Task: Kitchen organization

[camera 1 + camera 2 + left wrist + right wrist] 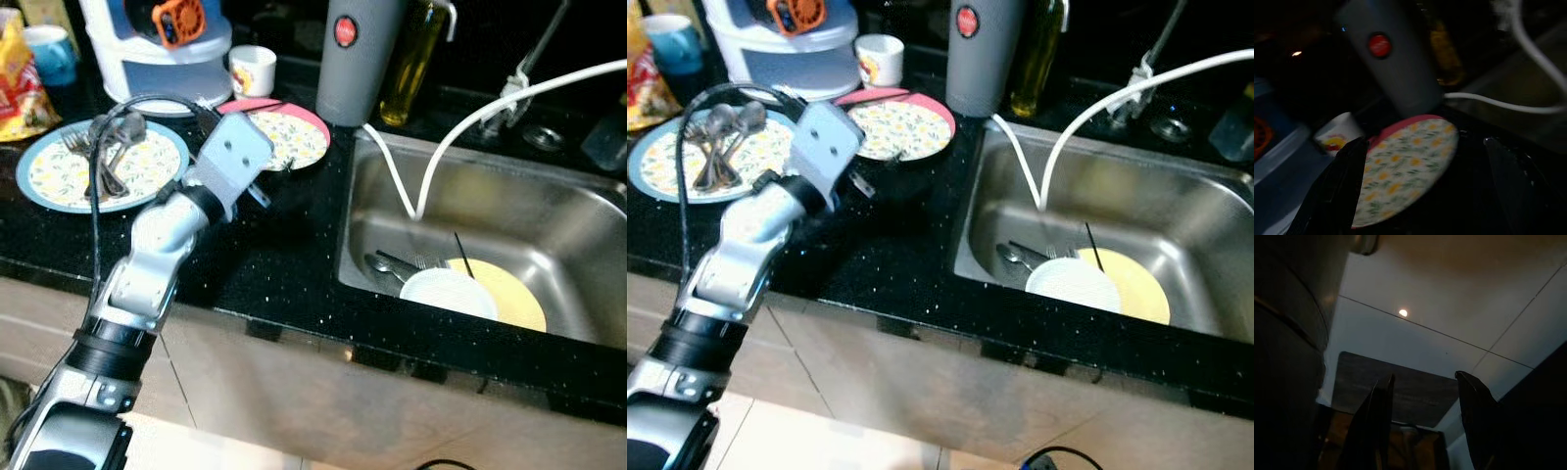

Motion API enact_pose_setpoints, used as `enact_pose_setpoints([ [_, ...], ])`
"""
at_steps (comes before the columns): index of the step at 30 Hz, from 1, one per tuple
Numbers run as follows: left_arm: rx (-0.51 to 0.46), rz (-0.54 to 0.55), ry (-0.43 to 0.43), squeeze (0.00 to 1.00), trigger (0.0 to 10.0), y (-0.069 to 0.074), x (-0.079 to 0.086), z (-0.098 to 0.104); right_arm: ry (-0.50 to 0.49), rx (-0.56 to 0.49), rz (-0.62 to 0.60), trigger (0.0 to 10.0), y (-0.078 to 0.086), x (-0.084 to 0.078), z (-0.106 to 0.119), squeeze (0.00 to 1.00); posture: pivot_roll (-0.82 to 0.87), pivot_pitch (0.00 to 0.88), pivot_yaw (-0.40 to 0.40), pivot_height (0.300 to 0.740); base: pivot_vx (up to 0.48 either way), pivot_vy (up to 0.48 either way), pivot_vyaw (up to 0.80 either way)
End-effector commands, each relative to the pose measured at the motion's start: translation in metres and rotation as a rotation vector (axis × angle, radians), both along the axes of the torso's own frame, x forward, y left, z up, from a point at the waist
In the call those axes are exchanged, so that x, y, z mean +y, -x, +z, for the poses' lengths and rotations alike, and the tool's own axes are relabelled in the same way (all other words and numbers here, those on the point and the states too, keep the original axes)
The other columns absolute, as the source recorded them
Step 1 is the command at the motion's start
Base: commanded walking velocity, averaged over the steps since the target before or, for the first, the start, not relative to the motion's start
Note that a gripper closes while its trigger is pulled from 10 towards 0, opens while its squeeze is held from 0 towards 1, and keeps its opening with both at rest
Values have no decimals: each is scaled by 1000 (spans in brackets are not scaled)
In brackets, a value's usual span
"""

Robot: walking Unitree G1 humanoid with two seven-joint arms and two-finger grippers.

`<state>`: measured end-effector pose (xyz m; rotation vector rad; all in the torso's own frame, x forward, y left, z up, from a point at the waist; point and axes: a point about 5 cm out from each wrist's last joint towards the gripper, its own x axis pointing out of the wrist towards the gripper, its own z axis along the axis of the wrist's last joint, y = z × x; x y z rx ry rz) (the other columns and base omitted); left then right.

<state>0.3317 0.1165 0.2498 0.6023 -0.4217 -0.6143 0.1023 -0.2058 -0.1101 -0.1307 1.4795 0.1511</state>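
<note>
A pink-rimmed floral plate [289, 137] lies on the black counter [284, 255], just left of the sink [568, 235]. My left arm reaches over the counter to it. In the left wrist view my left gripper [1425, 142] is open, one black finger [1337, 191] at the plate's [1405, 171] edge and the other beyond its far side, nothing held. A blue-rimmed floral plate [54, 176] at far left carries several spoons and forks [106, 157]. In the sink lie a white dish [449, 292], a yellow plate [514, 294] and cutlery [387, 264]. My right gripper [1425, 375] hangs idle, open.
Behind the pink plate stand a grey flask [355, 59], an oil bottle [411, 59], a small white cup [252, 69] and a blue-and-white appliance [157, 49]. A white hose [470, 117] loops into the sink. A blue mug [49, 54] and a snack bag [18, 93] sit far left.
</note>
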Motion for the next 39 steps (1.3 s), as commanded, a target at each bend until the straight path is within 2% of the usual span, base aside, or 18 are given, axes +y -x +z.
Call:
enact_pose_setpoints([
  [1, -9, -55, -44, 0, 10000, 6, -5, 2, 23, 32, -14, 10000, 6, -5, 0, 0, 158, 58, -95, 740, 0, 0, 0],
  [5, -29, -20, -133, 0, 10000, 6, 7, 2, 33, 31, -66, 10000, 8, -5, -1, 0, 156, 56, -96, 740, 0, 0, 0],
  [6, -32, -2, -160, 0, 10000, 4, 14, 1, 29, 5, -128, 10000, 7, -4, -1, 0, 156, 56, -95, 740, 0, 0, 0],
  [9, -49, 24, -184, 0, 10000, 1, 20, 1, 9, -32, -193, 10000, 6, -2, -2, 0, 153, 56, -96, 740, 0, 0, 0],
  [10, -68, 53, -248, 0, 10000, -4, 28, -2, -39, -98, -335, 10000, 5, 3, -3, 0, 147, 52, -94, 740, 0, 0, 0],
  [11, -68, 53, -248, 0, 10000, -4, 28, -2, -39, -98, -335, 10000, 5, 3, -3, 0, 147, 52, -94, 740, 0, 0, 0],
  [12, -79, 69, -274, 0, 10000, -6, 31, -3, -60, -130, -400, 10000, 4, 5, -3, 0, 147, 52, -94, 740, 0, 0, 0],
  [14, -79, 88, -334, 0, 10000, -12, 39, -8, -65, -151, -454, 10000, 3, 6, -3, 0, 135, 49, -87, 740, 0, 0, -597],
  [21, -82, 150, -363, 0, 10000, -24, 52, -3, -54, -140, -467, 10000, 4, 7, -4, 0, 119, 56, -73, 740, 0, 0, -771],
  [26, -121, 255, -442, 0, 10000, -36, 66, -3, -60, -134, -439, 10000, 5, 8, -4, 0, 102, 65, -68, 740, 0, 0, 0],
  [33, -109, 279, -488, 0, 10000, -43, 71, -6, -59, -130, -440, 10000, 6, 8, -4, 0, 91, 71, -63, 740, 0, 0, 0],
  [39, -67, 291, -537, 0, 10000, -46, 76, -16, -42, -119, -432, 10000, 7, 7, -4, 0, 86, 78, -64, 740, 0, 0, 0],
])
